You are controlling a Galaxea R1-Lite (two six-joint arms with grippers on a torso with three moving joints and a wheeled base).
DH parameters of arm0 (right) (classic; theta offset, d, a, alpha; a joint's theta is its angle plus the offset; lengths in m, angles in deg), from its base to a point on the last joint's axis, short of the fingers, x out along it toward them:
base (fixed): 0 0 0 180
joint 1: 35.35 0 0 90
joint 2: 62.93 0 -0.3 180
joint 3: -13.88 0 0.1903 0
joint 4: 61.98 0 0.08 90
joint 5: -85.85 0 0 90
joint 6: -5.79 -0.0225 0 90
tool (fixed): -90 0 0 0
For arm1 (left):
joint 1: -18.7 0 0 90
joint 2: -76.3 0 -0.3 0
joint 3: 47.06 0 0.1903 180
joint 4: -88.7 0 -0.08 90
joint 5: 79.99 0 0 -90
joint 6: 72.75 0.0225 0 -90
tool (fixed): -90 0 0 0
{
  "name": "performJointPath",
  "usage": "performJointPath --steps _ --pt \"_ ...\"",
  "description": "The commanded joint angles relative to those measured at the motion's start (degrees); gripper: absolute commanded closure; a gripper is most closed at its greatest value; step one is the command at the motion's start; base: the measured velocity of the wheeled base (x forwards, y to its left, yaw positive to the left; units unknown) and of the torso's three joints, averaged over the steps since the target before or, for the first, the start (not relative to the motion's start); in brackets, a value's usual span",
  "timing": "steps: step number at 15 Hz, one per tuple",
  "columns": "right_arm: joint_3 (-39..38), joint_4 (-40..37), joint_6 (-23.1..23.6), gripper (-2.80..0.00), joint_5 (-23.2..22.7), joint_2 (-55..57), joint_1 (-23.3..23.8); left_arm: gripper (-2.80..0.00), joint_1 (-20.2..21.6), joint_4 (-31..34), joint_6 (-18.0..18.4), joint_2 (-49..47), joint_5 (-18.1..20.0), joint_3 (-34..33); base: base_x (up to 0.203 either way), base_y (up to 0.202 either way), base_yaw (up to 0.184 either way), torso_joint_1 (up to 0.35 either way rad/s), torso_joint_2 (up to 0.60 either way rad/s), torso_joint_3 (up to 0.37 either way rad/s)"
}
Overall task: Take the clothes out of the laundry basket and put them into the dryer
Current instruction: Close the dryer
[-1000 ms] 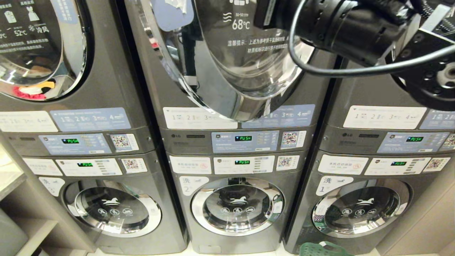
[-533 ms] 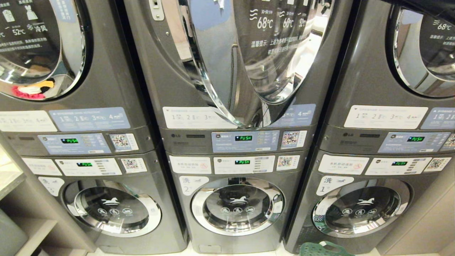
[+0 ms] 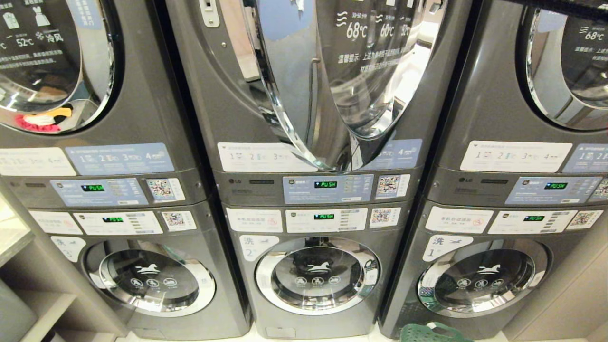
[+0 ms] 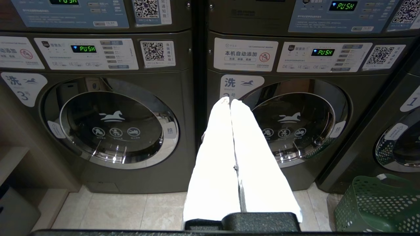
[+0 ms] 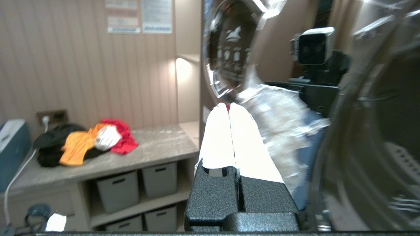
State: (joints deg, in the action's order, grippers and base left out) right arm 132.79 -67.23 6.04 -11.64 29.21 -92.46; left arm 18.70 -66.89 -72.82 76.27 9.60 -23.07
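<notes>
right gripper (image 5: 229,108), my working hand, has its white fingers pressed together on nothing, raised beside the open door (image 3: 304,85) of the middle dryer (image 3: 209,95). left gripper (image 4: 230,102), likewise pressed together and empty, hangs low before the bottom washers. laundry basket (image 4: 377,206), green, stands on the floor at the foot of the machine to my right. a pile of clothes (image 5: 85,144) lies on a counter (image 5: 154,147) well apart from the machines.

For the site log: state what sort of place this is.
Most likely a self-service laundromat: stacked machines stand side by side with QR-code stickers, "PUSH" displays and a green laundry basket on the floor.
</notes>
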Motion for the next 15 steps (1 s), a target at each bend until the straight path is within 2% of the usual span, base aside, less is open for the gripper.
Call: performJointPath --steps 1,4,15 --pt "-2.3 0.4 0.2 0.00 0.2 -1.2 -0.3 0.00 0.0 0.0 0.0 0.0 0.0 0.0 0.000 0.000 0.000 0.000 0.00 0.000" --pt "-5.5 0.9 0.4 0.00 0.2 -1.7 -0.3 0.00 0.0 0.0 0.0 0.0 0.0 0.0 0.000 0.000 0.000 0.000 0.00 0.000" --pt "-5.0 1.9 0.8 0.00 0.8 0.5 3.2 0.00 0.0 0.0 0.0 0.0 0.0 0.0 0.000 0.000 0.000 0.000 0.00 0.000"
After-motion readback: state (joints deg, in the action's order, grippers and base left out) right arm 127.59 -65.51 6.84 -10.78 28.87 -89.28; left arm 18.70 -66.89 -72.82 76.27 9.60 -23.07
